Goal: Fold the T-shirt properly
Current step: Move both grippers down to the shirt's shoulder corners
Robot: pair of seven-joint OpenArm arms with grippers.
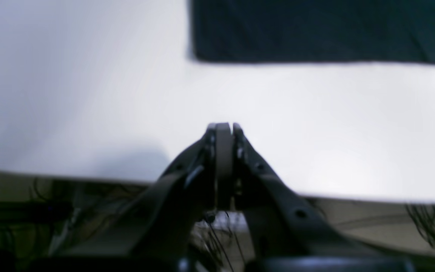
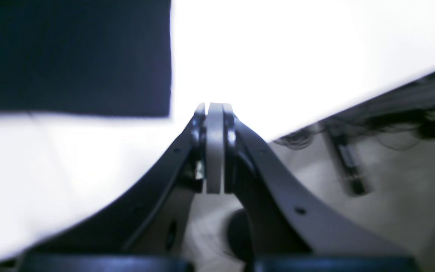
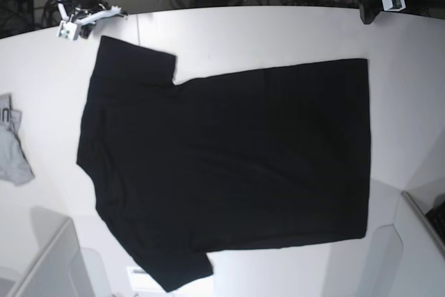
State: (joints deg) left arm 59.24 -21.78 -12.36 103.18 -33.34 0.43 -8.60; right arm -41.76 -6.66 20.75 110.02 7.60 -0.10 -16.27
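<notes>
Lying flat and spread across the middle of the white surface (image 3: 229, 33): the large plain black short-sleeved cloth T-shirt (image 3: 229, 165), collar end toward 9 o'clock in the base view, hem toward 3 o'clock, one sleeve up at 11 o'clock, the other down at 7 o'clock. No print or label on the upward face. At the far left edge, a small light grey cloth (image 3: 12, 151), well apart from the shirt and no part of the job.

Likely soft, limp and light; no stiffness to hold a shape, so apt to sag, drag and wrinkle once lifted. Not fragile. Probably some grip against the surface, so a pinch at one layer likely to pull neighbouring cloth along. Best holds, by judgement: two points along one long edge together, such as the sleeve seam at 11 o'clock and the hem corner at 1 o'clock, then carried over toward 6 o'clock. Pinching low at the very edge needed, the cloth lying thin against the surface.

Right gripper (image 2: 214, 107): jaws pressed together, holding nothing, a shirt corner off at 10 o'clock in its own view. Left gripper (image 1: 223, 126): jaws likewise together and bare, a shirt corner ahead at 11 o'clock, apart from it.
</notes>
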